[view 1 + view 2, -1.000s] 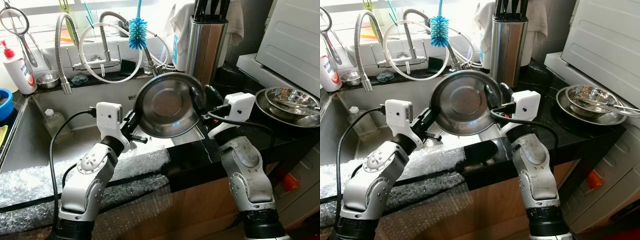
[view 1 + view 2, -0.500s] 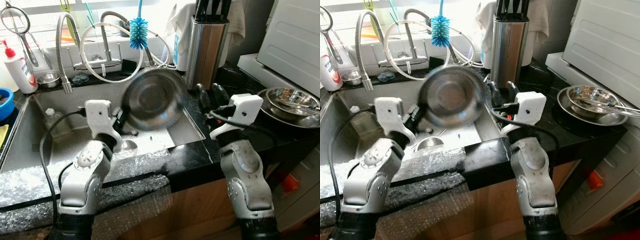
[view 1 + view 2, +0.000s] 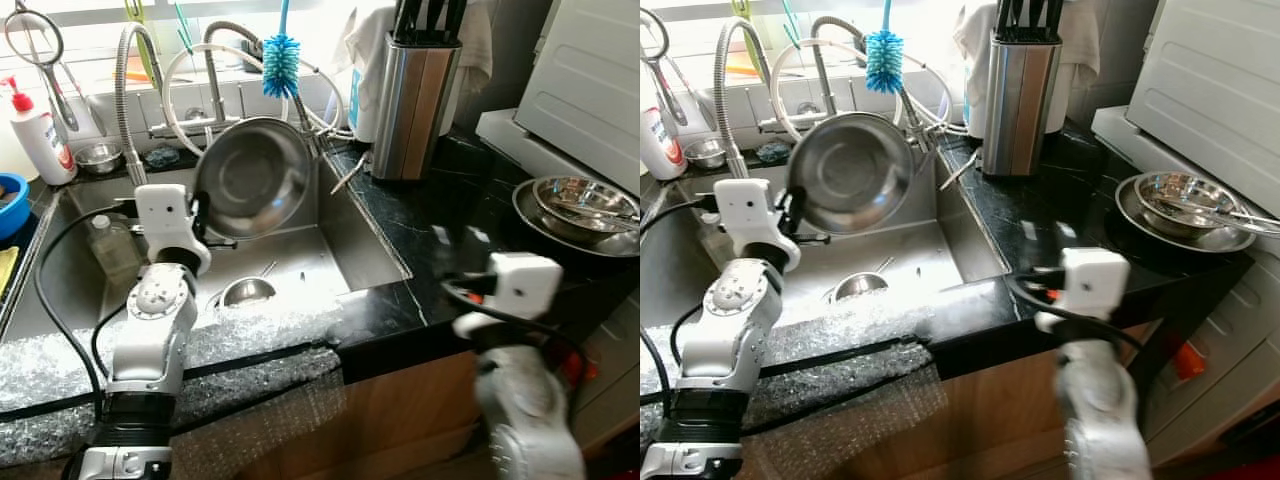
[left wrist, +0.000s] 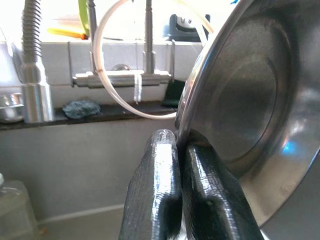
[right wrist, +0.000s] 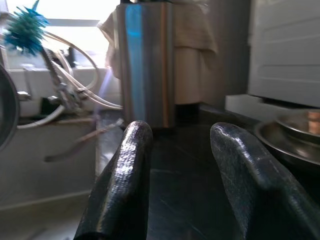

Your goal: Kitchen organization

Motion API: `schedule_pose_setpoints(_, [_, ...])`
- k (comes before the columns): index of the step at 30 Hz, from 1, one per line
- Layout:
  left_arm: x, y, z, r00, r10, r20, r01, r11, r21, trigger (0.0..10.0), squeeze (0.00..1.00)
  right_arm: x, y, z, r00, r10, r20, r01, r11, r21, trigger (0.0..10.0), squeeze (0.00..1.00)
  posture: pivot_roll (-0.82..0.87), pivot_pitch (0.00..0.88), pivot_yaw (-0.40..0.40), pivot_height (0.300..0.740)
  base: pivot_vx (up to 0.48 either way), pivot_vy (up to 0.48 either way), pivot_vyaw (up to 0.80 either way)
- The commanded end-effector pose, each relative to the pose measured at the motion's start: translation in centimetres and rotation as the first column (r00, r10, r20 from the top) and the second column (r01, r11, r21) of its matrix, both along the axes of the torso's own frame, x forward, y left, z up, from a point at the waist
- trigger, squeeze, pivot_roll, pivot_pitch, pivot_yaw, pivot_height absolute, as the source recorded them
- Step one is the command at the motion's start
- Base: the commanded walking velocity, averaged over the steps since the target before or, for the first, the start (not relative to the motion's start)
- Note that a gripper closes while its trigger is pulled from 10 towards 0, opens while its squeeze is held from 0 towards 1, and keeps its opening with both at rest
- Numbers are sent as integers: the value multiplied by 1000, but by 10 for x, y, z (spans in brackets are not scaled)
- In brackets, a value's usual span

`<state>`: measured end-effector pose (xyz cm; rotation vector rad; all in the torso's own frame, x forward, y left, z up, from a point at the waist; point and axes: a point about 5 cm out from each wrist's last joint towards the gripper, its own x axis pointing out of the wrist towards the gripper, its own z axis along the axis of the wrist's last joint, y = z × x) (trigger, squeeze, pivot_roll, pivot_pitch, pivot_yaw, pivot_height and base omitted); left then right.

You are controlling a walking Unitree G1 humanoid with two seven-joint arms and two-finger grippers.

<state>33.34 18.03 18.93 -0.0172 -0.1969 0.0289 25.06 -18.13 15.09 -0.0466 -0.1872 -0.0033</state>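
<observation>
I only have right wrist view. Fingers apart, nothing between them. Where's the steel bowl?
Observer: The left tool has the steel bowl, held tilted above the sink.
Operator: Solid grip?
Observer: Its two fingers pinch the bowl's rim, one on each face.
Operator: Anything below it?
Observer: A small ladle lies on the sink floor. More bowls sit stacked on the counter at the robot's right.
</observation>
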Motion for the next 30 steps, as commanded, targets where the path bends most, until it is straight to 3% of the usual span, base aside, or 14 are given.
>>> schedule_pose_setpoints(1, [4,2,7,999,3,35,-4,999,35,10000,0,-5,-5,-3,1000,-24,-9,24,1000,-9,10000,0,-203,0,5,740,0,0,0])
schedule_pose_setpoints(10, [13,4,0,1000,28,-10,-27,996,84,10000,0,-13,-8,-12,998,-43,-46,44,999,22,10000,0,-204,0,12,740,0,0,0])
schedule_pose_setpoints(14, [16,12,0,996,89,-13,-88,993,77,10000,0,-15,-6,-12,999,-33,-39,34,999,21,10000,0,-205,0,13,740,0,0,0])
schedule_pose_setpoints(19, [17,15,-2,995,92,-31,-86,985,148,10000,0,-19,-10,-24,996,-45,-82,48,998,28,10000,0,-206,0,19,740,0,0,0])
schedule_pose_setpoints(21, [17,14,-8,995,79,-57,-66,978,200,10000,0,-19,-11,-26,995,-53,-89,56,998,32,10000,0,-203,0,19,740,0,0,0])
schedule_pose_setpoints(28, [15,4,-17,997,30,-72,-13,973,230,10000,0,-18,-9,-25,998,-26,-51,26,1000,3,10000,0,-205,0,20,740,0,0,0])
schedule_pose_setpoints(29, [13,-3,-19,999,-3,-53,18,957,291,10000,0,-19,-10,-28,998,-27,-51,27,1000,-9,10000,0,-206,0,22,740,0,0,0])
schedule_pose_setpoints(30, [13,-3,-19,999,-3,-53,18,957,291,10000,0,-19,-10,-28,998,-27,-51,27,1000,-9,10000,0,-206,0,22,740,0,0,0])
